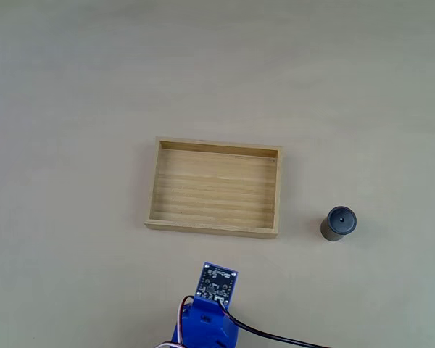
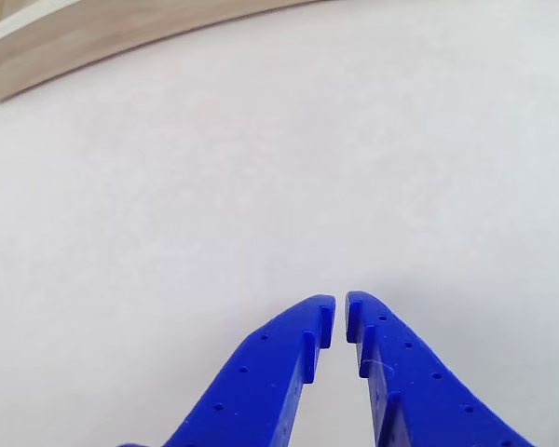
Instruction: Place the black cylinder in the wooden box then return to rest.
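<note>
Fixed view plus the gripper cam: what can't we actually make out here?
- Blue arm: cut off by the bottom edge of the fixed view; its gripper sits beneath the circuit board.
- Shallow light wooden box: the other view catches one wall at the top edge.
- Small matte black cylinder: its base and far side are unseen from above.
- Blue two-finger gripper: its base runs off the bottom edge.

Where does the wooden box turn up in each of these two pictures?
Fixed view: the box sits whole at the middle, empty, left of the cylinder.
Other view: a strip of its wall crosses the top left corner, beyond the blue claw.
Shared landmark: the pale table under the box in both.
</note>
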You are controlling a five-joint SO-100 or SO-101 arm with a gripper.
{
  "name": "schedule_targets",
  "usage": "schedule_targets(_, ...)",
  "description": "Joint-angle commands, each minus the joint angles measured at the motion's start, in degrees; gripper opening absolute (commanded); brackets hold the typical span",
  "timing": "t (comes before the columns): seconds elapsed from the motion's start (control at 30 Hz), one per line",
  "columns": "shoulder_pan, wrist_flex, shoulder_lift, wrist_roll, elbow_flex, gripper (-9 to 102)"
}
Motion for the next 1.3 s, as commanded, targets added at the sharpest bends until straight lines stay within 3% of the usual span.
schedule_targets(0.0, 5.01, -6.06, 6.24, 4.13, -6.33, 0)
schedule_targets(0.33, 22.5, -21.71, 26.46, 18.11, -16.88, 5)
schedule_targets(0.5, 28.04, -29.0, 35.68, 22.24, -19.78, 24)
schedule_targets(0.93, 29.44, -40.87, 55.99, 16.52, -32.78, 28)
schedule_targets(1.27, 28.21, -45.18, 68.29, 14.59, -42.1, 28)
